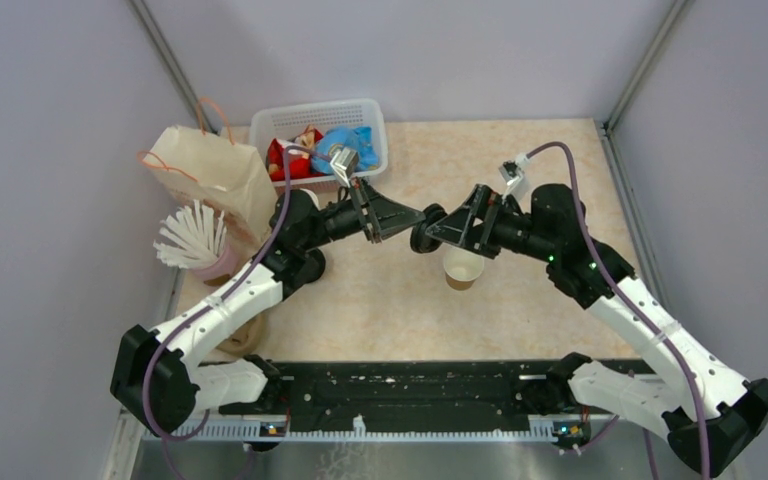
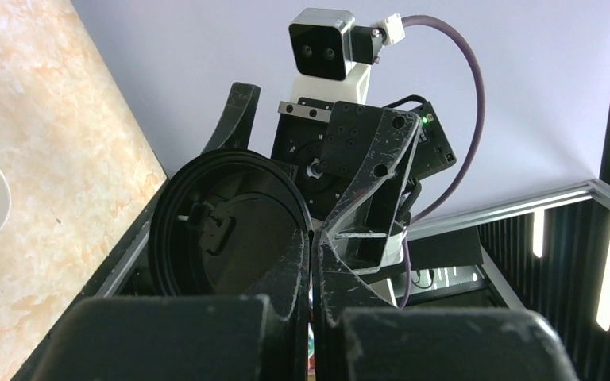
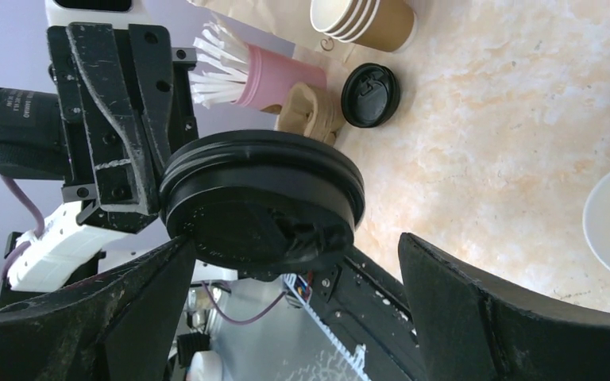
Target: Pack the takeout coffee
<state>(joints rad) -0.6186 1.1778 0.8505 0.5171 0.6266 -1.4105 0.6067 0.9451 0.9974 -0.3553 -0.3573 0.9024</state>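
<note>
Your left arm reaches from its base toward the middle of the beige marbled table (image 1: 520, 180), bent at the elbow, and its wrist points to the right. The left gripper (image 2: 311, 252) has its jaws pressed together on the rim of a round black plastic lid (image 3: 262, 194), which it holds on edge in the air. Your right arm comes in from the other side and is also bent. The right gripper (image 3: 295, 242) faces the left one, and its jaws stand wide apart, one on each side of the lid (I see a gap at both fingers, so no contact). The small brown kraft paper cup (image 1: 463, 268) stands upright and uncapped on the table, just below the right gripper, with its white inside showing. At the far left stand a brown paper bag (image 1: 210, 165) and a pink holder of white sticks (image 1: 195, 240), and a white plastic basket is at the back, left of centre.
</note>
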